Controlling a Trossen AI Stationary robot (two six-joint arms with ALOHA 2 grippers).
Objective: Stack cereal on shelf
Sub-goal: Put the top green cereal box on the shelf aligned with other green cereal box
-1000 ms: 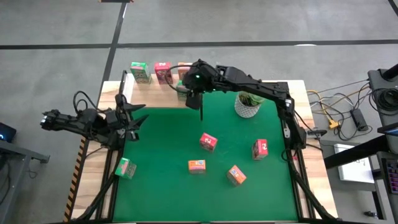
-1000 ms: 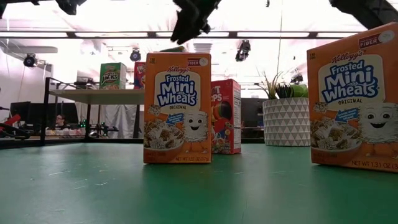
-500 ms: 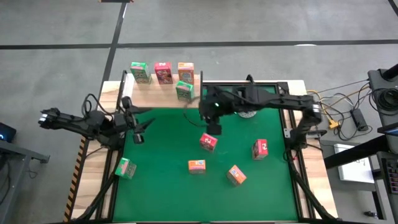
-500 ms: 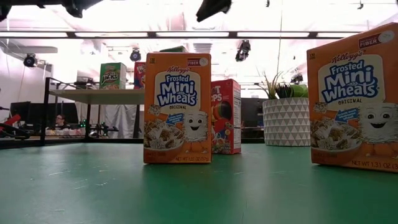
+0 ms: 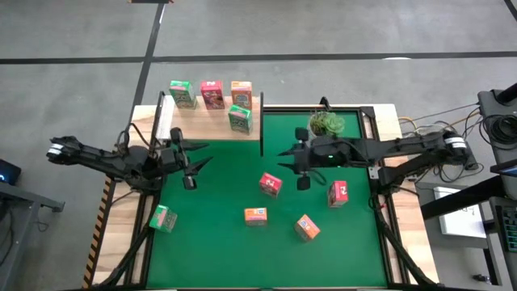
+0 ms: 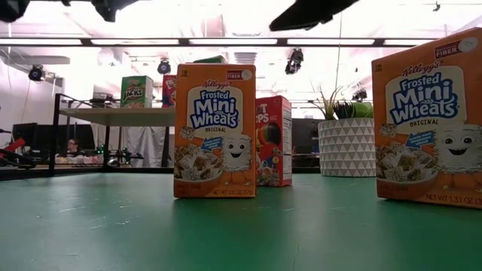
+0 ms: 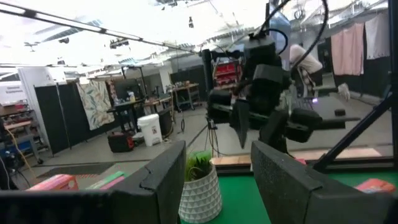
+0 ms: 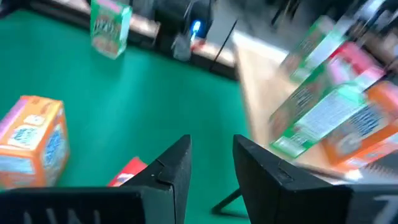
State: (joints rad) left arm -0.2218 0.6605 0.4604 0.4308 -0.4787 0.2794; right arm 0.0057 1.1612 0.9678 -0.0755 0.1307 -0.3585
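**Empty right tool over loose cereal**

High view: four boxes sit on the shelf [image 5: 212,113] at 11 o'clock; my right tool [image 5: 300,170] hovers beside the pink cereal box [image 5: 271,184], ready for a pick. Left tool [image 5: 191,168] waits at 9 o'clock.

Right wrist view: fingers parted, grasping nothing.

Left wrist view: left fingers apart, empty.

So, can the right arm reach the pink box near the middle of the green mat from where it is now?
Probably yes. The right gripper hovers above the mat with nothing held, just beside the pink box. No other box or the plant pot stands between them, so the way looks free.
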